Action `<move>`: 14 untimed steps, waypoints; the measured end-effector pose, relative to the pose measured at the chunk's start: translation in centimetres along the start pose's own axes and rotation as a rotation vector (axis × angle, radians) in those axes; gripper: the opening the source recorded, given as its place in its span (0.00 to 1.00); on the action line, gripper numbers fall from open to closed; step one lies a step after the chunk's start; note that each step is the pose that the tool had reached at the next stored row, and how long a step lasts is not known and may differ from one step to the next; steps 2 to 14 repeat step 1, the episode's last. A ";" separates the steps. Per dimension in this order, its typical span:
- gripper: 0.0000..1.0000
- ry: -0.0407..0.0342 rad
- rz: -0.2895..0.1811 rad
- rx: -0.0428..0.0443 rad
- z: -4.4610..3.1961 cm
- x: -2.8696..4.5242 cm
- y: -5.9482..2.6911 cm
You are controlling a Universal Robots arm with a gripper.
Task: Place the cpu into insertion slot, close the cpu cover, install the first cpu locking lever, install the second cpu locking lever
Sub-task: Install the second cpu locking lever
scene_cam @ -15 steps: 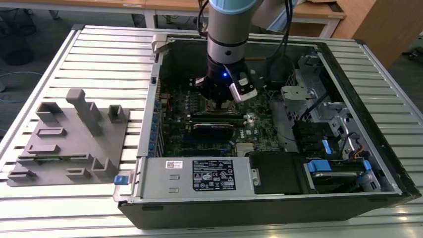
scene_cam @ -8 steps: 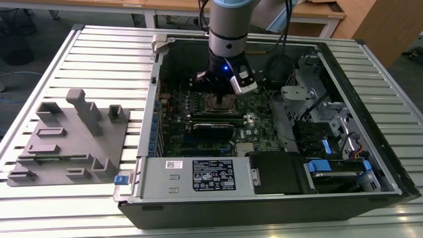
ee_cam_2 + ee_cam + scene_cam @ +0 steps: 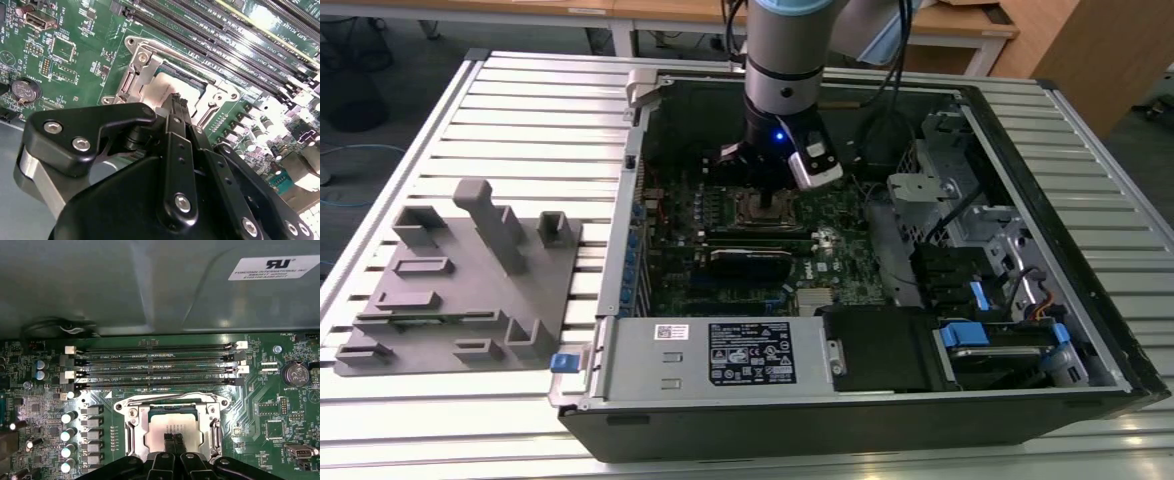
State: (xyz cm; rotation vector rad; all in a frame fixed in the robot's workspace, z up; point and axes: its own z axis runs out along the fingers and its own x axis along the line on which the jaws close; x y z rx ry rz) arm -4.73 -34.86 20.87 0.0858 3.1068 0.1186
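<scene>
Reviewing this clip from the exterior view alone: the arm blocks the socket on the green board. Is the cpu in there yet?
Observer: Yes. In the first wrist view the cpu lies flat in the insertion slot, pale face up.
Operator: And the cover, up or down?
Observer: The cpu cover appears to be lowered flat around the chip, which shows through its window.
Operator: What is the gripper doing there?
Observer: In both wrist views the gripper is at the chip's face, its jaws together with nothing between them. I cannot tell whether it touches the chip.
</scene>
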 end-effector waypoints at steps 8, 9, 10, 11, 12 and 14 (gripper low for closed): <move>0.11 0.0000 0.000 0.0000 0.00 0.00 0.00; 0.11 0.0000 0.000 0.0000 0.00 0.00 0.00; 0.11 0.0000 0.000 0.0000 0.00 0.00 0.00; 0.11 0.0000 0.000 0.0000 0.00 0.00 0.00; 0.11 0.0000 0.000 0.0000 0.00 0.00 0.00; 0.11 0.0000 0.000 0.0000 0.00 0.00 0.00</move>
